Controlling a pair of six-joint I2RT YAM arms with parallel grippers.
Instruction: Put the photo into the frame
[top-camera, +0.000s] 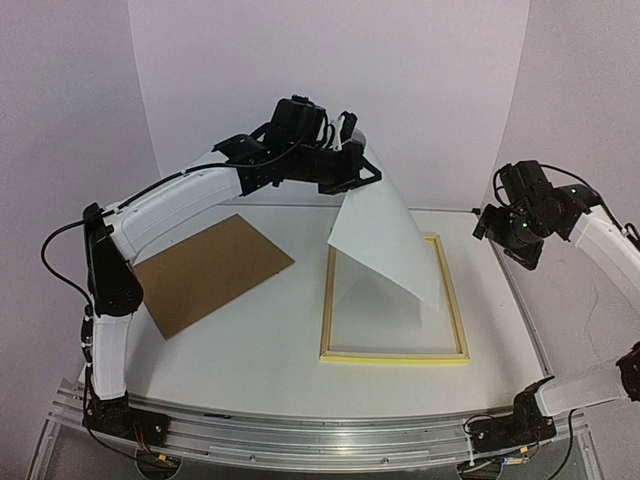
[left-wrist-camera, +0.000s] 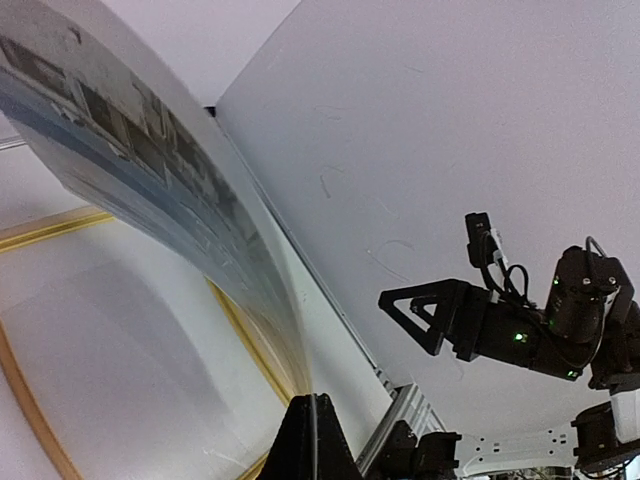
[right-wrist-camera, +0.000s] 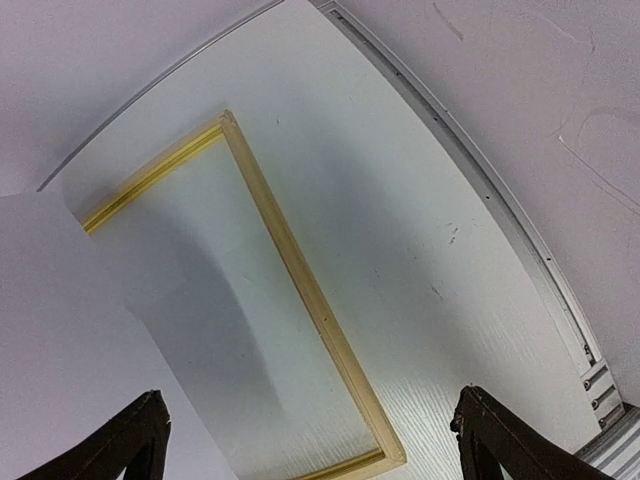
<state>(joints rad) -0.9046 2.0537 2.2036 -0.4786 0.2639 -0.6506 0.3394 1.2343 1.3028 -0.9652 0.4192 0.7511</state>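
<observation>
Hanging by its upper edge, the photo (top-camera: 385, 235) shows only its plain white back from above, a big sheet sloping down and toward the right of the picture. The left wrist view catches its printed side at the upper left: rows of dark windows on a pale building over a band of blue, the paper bowed in a long curve. The frame (top-camera: 395, 355) lies flat on the table (top-camera: 280, 340) at centre right, thin yellow edge outside and pale wood inside. The sheet covers its far end. I cannot tell whether the paper's low edge rests on the frame or hangs just over it.

The left arm sweeps up from the lower left and reaches across to the upper centre, wrist bent over the frame's far end. The left gripper (top-camera: 352, 172) is pinched tight on the photo's top edge; in its own camera the paper runs straight down into the dark fingers (left-wrist-camera: 295, 445) at the bottom.

The right arm stands at the right edge, elbow low, head raised and turned toward the frame. The right gripper (right-wrist-camera: 310, 400) has its fingers spread wide with nothing between them, well apart from the sheet, whose white back fills the left of that camera's view.

A brown backing board (top-camera: 215, 268) lies flat at centre left, apart from the frame.
</observation>
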